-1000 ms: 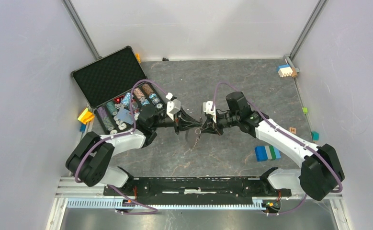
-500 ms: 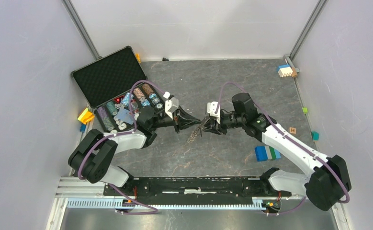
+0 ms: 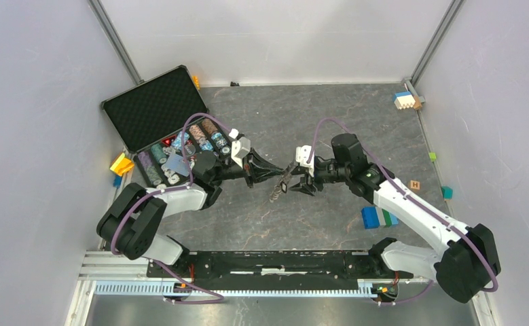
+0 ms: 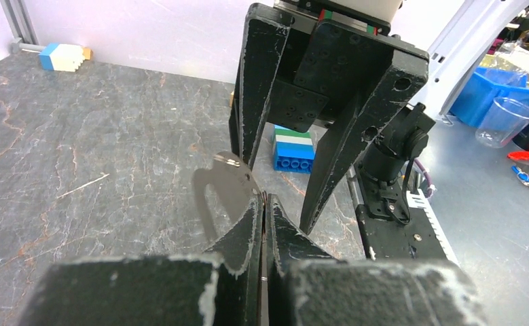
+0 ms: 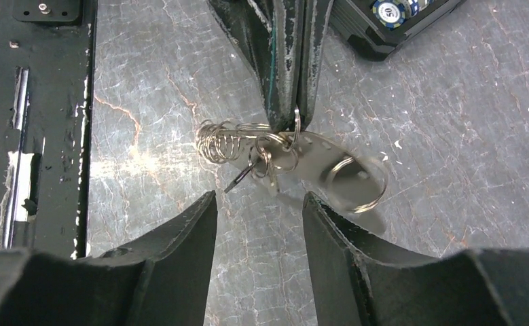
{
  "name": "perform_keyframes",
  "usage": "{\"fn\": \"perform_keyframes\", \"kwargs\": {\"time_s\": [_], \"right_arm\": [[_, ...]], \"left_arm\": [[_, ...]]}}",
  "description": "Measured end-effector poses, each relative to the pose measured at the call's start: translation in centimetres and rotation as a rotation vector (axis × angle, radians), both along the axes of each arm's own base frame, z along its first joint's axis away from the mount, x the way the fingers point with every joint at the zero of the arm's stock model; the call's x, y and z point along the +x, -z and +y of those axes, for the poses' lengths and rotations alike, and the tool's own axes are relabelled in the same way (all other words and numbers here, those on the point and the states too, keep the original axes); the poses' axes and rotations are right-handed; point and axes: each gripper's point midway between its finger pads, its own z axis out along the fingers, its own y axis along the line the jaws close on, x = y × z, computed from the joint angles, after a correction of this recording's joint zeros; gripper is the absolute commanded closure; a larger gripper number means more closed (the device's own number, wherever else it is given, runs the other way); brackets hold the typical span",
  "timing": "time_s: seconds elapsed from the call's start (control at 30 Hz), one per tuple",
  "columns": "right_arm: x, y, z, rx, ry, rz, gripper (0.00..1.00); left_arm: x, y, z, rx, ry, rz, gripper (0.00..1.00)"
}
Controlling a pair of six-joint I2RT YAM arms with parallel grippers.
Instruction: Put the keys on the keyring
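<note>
- You had the left gripper (image 3: pixel 275 178) at the middle of the overhead frame. Its jaws were pressed fully together on the keyring (image 5: pixel 316 155), a flat grey metal plate that hung off the fingertips above the table (image 3: pixel 329 122).
- In the right wrist view the keyring sat just above centre and sloped down toward the right. A wire ring (image 5: pixel 358 178) passed through its lower-right end and a coil of wire (image 5: pixel 217 141) stuck out past its left end.
- A small dark sliver (image 5: pixel 237 180) dangled under the cluster of little rings beside the pinch point. It could have been the key, but it was too small and blurred to tell.
- Your right gripper (image 5: pixel 258 200) stood with its jaws apart and nothing between them. Its fingertips sat at the bottom centre of that frame, just below the keyring and not touching it.
- In the left wrist view the right gripper's two fingers came down from the top centre and spread to either side of the left fingertips. The finger on the left of the frame was right beside the keyring's upper edge — whether it touched could not be told.
- The black case (image 3: pixel 154 109) lay open in the upper left of the overhead frame, with rows of chips (image 3: pixel 207 136) in its lower half, just behind the left arm.
- A blue, white and green block (image 3: pixel 379 216) lay at the lower right of that frame, beside the right arm.
</note>
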Motion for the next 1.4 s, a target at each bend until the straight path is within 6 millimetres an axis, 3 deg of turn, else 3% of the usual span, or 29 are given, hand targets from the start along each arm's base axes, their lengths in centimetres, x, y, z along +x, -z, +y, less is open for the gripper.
{"fn": "perform_keyframes", "kwargs": {"time_s": [0.53, 0.97, 1.3, 1.4], "right_arm": [[-0.2, 0.9, 0.9, 0.072, 0.004, 0.056, 0.49], [0.2, 0.3, 1.8, 0.128, 0.008, 0.074, 0.55], [0.1, 0.5, 2.0, 0.137, 0.004, 0.093, 0.74], [0.1, 0.5, 2.0, 0.138, 0.003, 0.095, 0.87]], "left_arm": [[-0.4, -1.2, 0.0, -0.040, 0.013, -0.001, 0.98], [-0.4, -1.2, 0.0, -0.049, 0.020, 0.025, 0.98], [-0.5, -1.5, 0.0, -0.061, 0.026, 0.034, 0.98], [-0.5, -1.4, -0.1, -0.063, 0.026, 0.034, 0.98]]}}
